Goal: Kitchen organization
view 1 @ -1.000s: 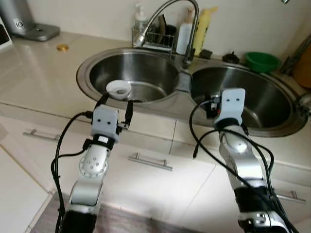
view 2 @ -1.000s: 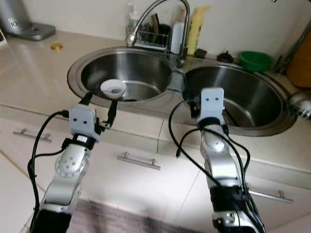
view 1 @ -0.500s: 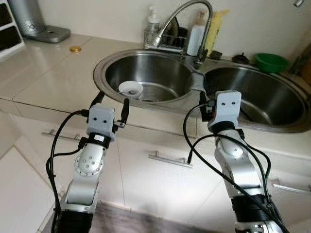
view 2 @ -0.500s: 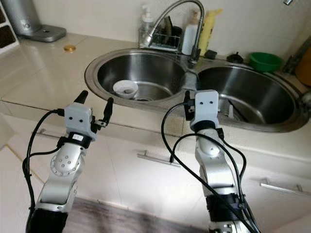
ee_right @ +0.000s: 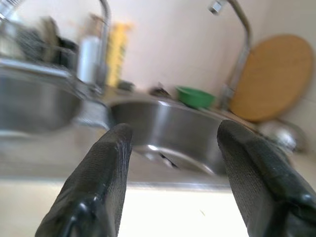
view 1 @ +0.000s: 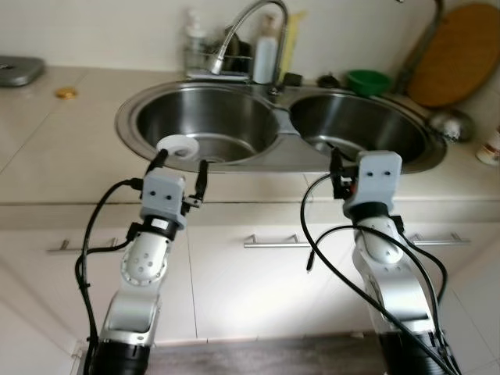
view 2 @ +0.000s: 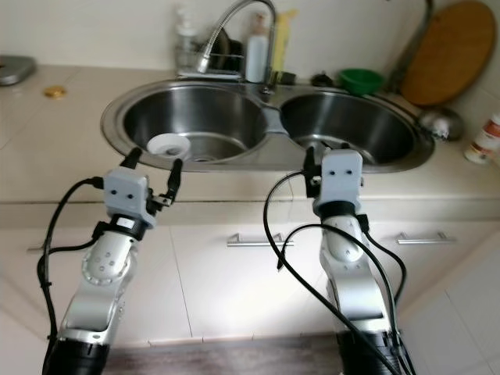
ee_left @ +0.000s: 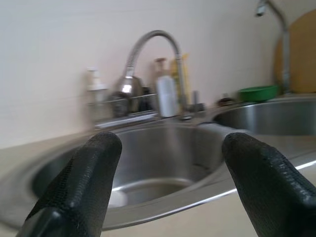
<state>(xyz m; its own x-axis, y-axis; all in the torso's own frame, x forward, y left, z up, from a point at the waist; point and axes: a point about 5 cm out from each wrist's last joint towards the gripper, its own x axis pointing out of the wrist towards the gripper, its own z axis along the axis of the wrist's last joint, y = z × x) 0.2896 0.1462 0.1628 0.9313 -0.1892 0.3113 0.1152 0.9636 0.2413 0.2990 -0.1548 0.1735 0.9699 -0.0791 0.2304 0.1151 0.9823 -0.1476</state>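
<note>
A double steel sink [view 1: 285, 141] is set in the beige counter in front of me. A small white bowl [view 1: 178, 145] lies in the left basin near its front wall. My left gripper [view 1: 180, 162] is open and empty, held at the counter's front edge just short of the bowl; the left wrist view shows both black fingers [ee_left: 84, 182] spread before the basin. My right gripper [ee_right: 170, 148] is also open and empty. It points at the right basin [ee_right: 163, 133], level with the counter edge.
A curved faucet [view 1: 246, 19] rises behind the divider, with a dish rack and bottles [view 1: 226, 62] beside it. A green bowl [view 1: 369, 80], a round wooden board [view 1: 457, 51] and a steel utensil [view 1: 445, 125] sit at the back right. Cabinet handles [view 1: 273, 241] run below the counter.
The whole picture has shifted, so the camera has moved: the sink now sits more squarely ahead and the right end of the counter has come into sight. Both grippers stay open and empty.
</note>
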